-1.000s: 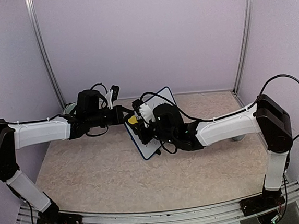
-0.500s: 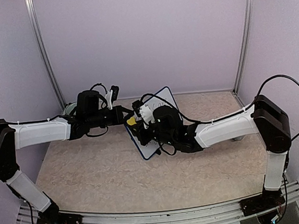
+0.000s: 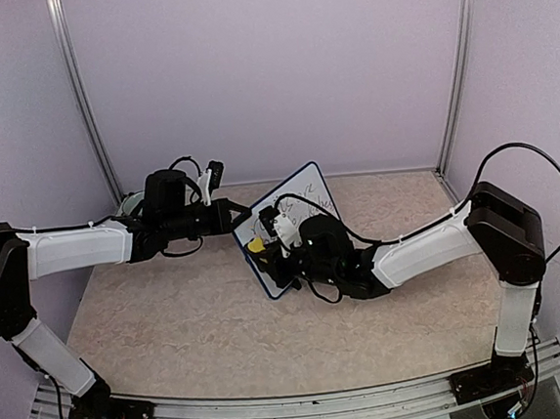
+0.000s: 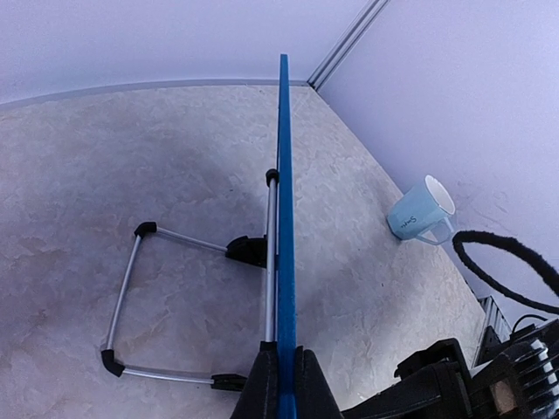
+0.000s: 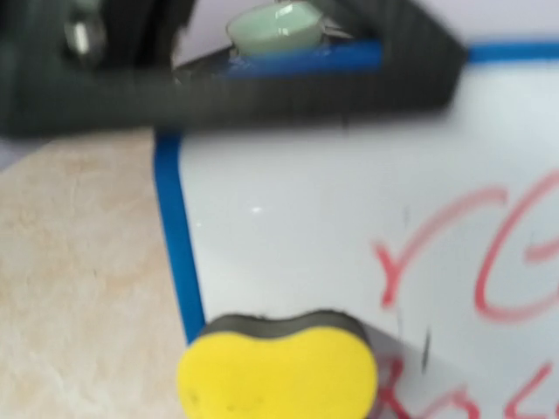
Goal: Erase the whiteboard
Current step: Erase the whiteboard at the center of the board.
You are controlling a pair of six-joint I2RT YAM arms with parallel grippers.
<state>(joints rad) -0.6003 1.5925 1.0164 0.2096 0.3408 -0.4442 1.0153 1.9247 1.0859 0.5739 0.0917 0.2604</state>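
The whiteboard (image 3: 300, 208) stands tilted at mid-table, its white face inside a blue frame (image 4: 284, 175). My left gripper (image 3: 235, 216) is shut on the frame's left edge, with a dark finger (image 4: 262, 388) on each side of it. A yellow sponge (image 5: 278, 374) with a dark pad presses on the board's face (image 5: 297, 218) near the frame's corner, beside red marks (image 5: 489, 262). My right gripper (image 3: 263, 246) is shut on that sponge (image 3: 255, 244); its fingers do not show in the right wrist view. Scribbles (image 3: 311, 201) remain higher on the board.
The board's wire stand with black feet (image 4: 131, 288) rests on the table behind it. A light-blue mug (image 4: 421, 209) stands near the right wall. A pale green object (image 3: 129, 200) sits behind my left arm. Wall posts (image 3: 84, 99) flank the back corners.
My right gripper has slid the sponge down the board toward its near left corner, and more of the upper face with its scribbles now shows. The left arm has held still.
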